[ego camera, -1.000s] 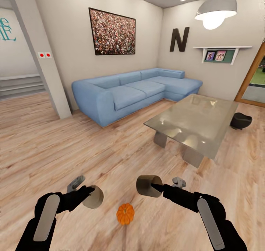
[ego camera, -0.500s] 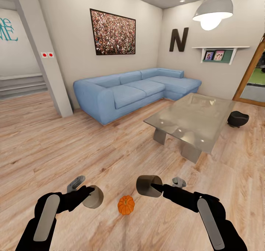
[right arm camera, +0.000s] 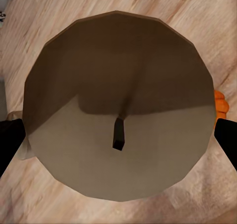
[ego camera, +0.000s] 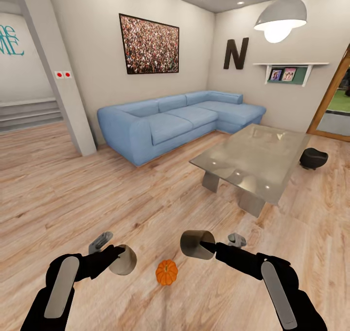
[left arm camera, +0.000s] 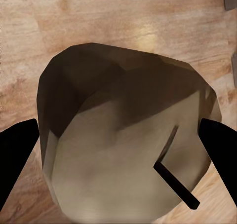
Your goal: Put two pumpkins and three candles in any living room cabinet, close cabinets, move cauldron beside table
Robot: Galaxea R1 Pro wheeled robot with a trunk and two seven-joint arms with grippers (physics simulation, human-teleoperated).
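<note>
1. The left tool [ego camera: 118,259] pinches a grey-beige candle [ego camera: 124,259] low over the wooden floor [ego camera: 73,195]; in the left wrist view the candle [left arm camera: 123,145] sits between the two dark fingertips [left arm camera: 17,150], its wick end facing the camera.
2. The right tool [ego camera: 206,246] likewise grips a second candle [ego camera: 194,244], held on its side with the flat wick face turned toward the right wrist; in the right wrist view this candle [right arm camera: 118,105] is clamped between the fingers [right arm camera: 227,140] at its two sides, and a sliver of orange shows just past its rim.
3. One pumpkin [ego camera: 166,272] rests on the floor between the two tools, slightly nearer the camera than either candle and apart from both.
4. Farther on and to the right stands the desk [ego camera: 253,153], a low rectangular piece with a shiny grey glass top on grey slab legs; its near corner points toward the robot.
5. The cauldron [ego camera: 313,158], round and matt black, sits on the floor just beside the desk's right edge, near its far right corner.
6. Beyond the desk's far left edge a blue corner sofa [ego camera: 170,122] runs along the wall.
7. Above the sofa hangs a framed picture [ego camera: 148,43]; on the adjoining wall are a dark letter N [ego camera: 236,53] and a small white shelf [ego camera: 290,71] with photos.
8. A grey pendant lamp [ego camera: 281,19] hangs lit above the desk.
</note>
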